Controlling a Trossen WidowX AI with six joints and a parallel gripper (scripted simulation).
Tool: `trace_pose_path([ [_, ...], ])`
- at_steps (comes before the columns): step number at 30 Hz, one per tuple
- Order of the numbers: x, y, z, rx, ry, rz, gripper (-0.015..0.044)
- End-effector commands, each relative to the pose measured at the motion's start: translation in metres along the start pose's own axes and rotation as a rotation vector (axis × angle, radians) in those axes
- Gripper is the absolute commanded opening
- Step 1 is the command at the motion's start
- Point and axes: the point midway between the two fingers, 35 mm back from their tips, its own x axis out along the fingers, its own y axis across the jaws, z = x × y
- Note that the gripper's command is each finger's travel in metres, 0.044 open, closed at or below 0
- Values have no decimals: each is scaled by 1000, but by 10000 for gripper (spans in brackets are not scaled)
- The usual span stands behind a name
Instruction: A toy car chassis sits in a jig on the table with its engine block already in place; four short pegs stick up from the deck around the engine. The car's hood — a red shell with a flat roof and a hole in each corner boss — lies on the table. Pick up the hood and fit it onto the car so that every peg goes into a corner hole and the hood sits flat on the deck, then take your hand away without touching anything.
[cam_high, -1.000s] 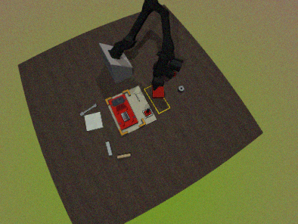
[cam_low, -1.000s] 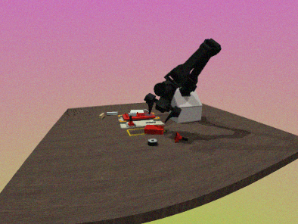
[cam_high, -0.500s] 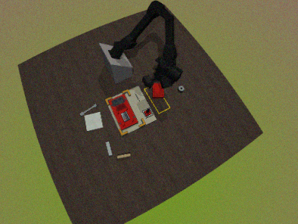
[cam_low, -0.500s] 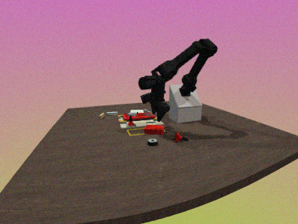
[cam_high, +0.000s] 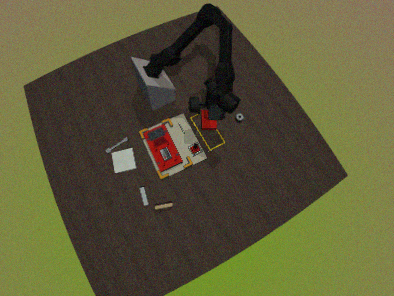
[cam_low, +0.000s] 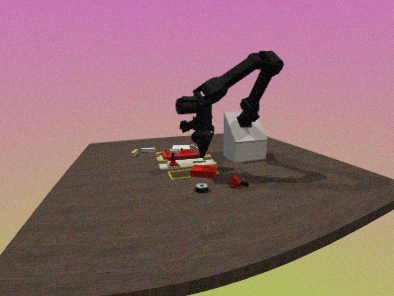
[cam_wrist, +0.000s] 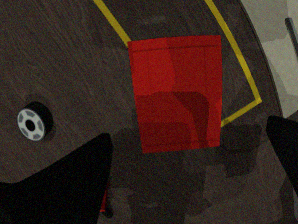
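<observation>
The red hood is lying near the centre of the wrist view, partly inside the yellow outline. The hand is being held wide open, gripping nothing. Both fingers should be lined up evenly beside the hood before being gently closed.

- The flat-roofed red box-like hood shell lies roof up on the table, partly inside a yellow outline.
- The low red car chassis sits between orange corner brackets.
</observation>
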Motion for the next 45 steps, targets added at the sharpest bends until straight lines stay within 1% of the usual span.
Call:
trace_pose_path([
  [1, 0, 1, 0, 15, 6, 7, 440],
  [45, 40, 2, 0, 15, 7, 7, 440],
])
